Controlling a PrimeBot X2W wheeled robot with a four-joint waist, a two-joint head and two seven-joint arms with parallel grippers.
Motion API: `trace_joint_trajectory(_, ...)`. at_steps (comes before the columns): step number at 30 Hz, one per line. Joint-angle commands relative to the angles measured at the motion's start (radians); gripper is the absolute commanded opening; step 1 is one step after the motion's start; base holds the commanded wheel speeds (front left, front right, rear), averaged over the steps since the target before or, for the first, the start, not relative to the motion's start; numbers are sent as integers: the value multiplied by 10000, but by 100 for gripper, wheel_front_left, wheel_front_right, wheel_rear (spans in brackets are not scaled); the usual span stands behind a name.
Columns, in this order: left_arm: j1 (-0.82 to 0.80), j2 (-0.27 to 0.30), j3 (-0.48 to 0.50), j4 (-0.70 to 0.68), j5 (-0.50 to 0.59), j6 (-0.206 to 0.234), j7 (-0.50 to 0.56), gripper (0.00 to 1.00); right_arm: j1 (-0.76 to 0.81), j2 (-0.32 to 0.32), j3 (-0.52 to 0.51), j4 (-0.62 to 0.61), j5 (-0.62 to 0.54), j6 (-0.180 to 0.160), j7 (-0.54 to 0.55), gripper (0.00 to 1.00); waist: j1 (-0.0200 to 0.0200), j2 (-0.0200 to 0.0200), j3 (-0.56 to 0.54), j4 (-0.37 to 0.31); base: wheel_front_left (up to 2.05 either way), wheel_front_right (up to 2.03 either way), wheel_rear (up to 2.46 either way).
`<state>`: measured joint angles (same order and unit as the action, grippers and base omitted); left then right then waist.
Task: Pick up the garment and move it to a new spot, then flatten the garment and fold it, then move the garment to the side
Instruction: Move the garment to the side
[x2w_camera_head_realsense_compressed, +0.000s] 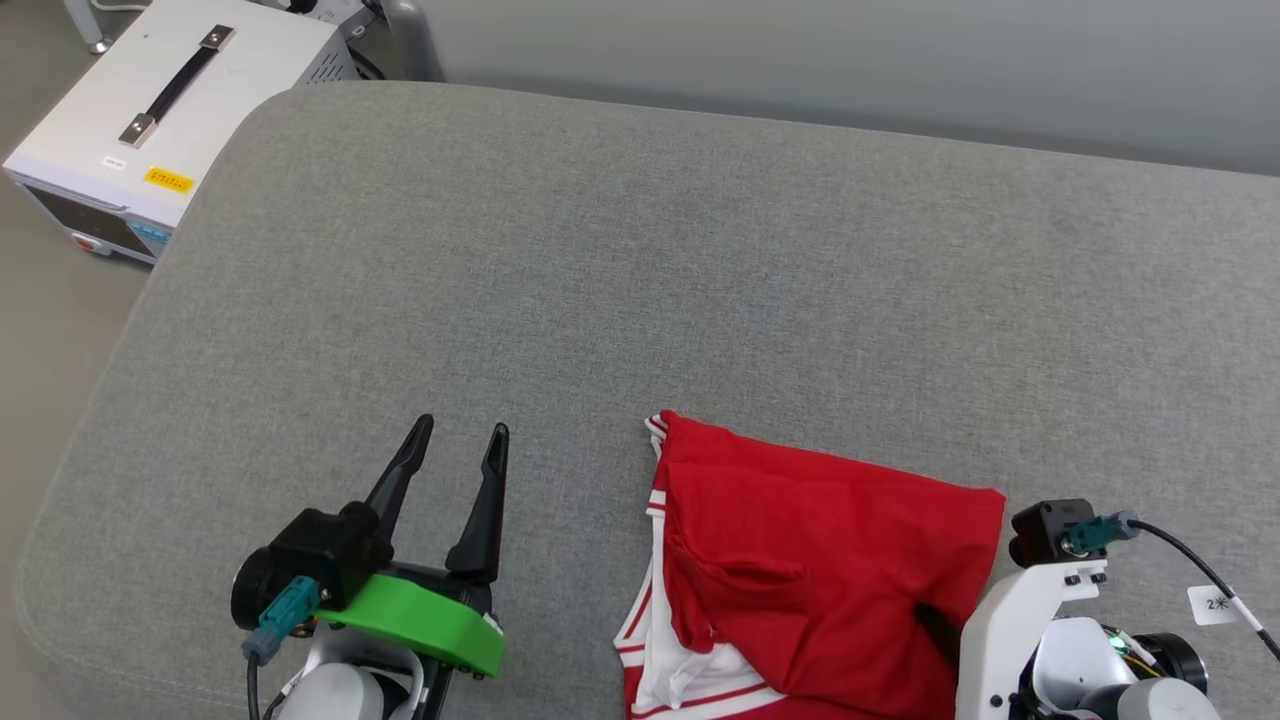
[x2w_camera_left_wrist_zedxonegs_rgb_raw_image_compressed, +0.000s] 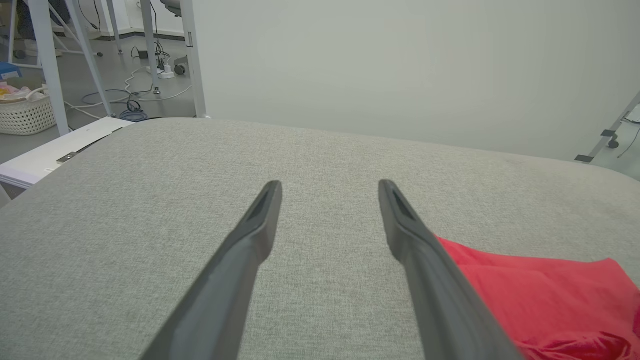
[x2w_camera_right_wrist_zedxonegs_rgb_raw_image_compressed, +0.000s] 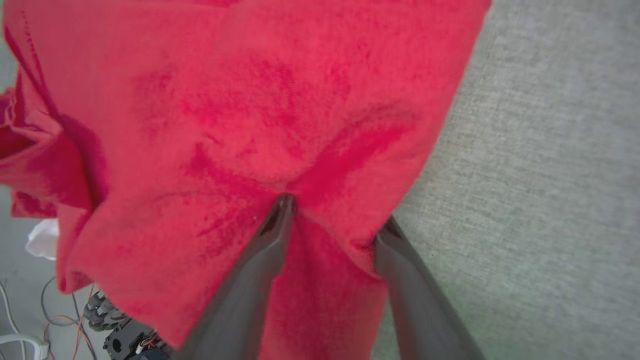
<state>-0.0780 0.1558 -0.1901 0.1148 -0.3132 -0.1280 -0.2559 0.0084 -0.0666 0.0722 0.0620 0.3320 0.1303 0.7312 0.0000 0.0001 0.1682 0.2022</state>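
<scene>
The jersey (x2w_camera_head_realsense_compressed: 830, 560) is lying crumpled on the grey cushion (x2w_camera_head_realsense_compressed: 600, 250) near its front edge, with its white-and-red striped trim showing on the left side and its lower part hanging over the edge. The right gripper (x2w_camera_right_wrist_zedxonegs_rgb_raw_image_compressed: 336, 212) is pressing its fingertips into the red cloth close to the jersey's right edge. Its jaws are standing partly apart with a ridge of fabric bunching between them, and I cannot tell whether they are pinching it. The left gripper (x2w_camera_head_realsense_compressed: 462, 428) is hovering over bare cushion to the jersey's left, its jaws spread wide and holding nothing.
</scene>
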Motion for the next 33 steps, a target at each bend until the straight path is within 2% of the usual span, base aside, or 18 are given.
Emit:
trace_joint_trajectory(1,-194,7,29,21,-6,-26,-59,100,-7,57,186,265,56,4,-72,0,0,-1,-61,-53,0,0,0)
trace_joint_trajectory(7,-68,48,118,30,-9,-26,-59,100,-359,-688,435,-159,-217,4,-720,0,0,-1,-314,-468,0,0,0)
trace_joint_trajectory(8,-1,73,132,-6,-11,-26,-59,100,-532,-1221,611,-508,-284,4,-826,0,0,-1,-394,-792,0,0,0)
trace_joint_trajectory(18,-92,145,108,-226,42,-26,-59,100,-1033,-3800,1003,-1376,-256,4,-635,0,0,-1,-92,-2123,0,0,0)
trace_joint_trajectory(25,-454,354,-11,-522,138,-26,-59,100,-1533,-5736,1065,-1002,9,4,-988,0,0,-1,637,-2872,0,0,0)
trace_joint_trajectory(33,-1059,620,-334,-935,219,-27,-59,100,-2076,-7354,999,349,253,4,-2064,0,0,-1,1587,-3257,0,0,0)
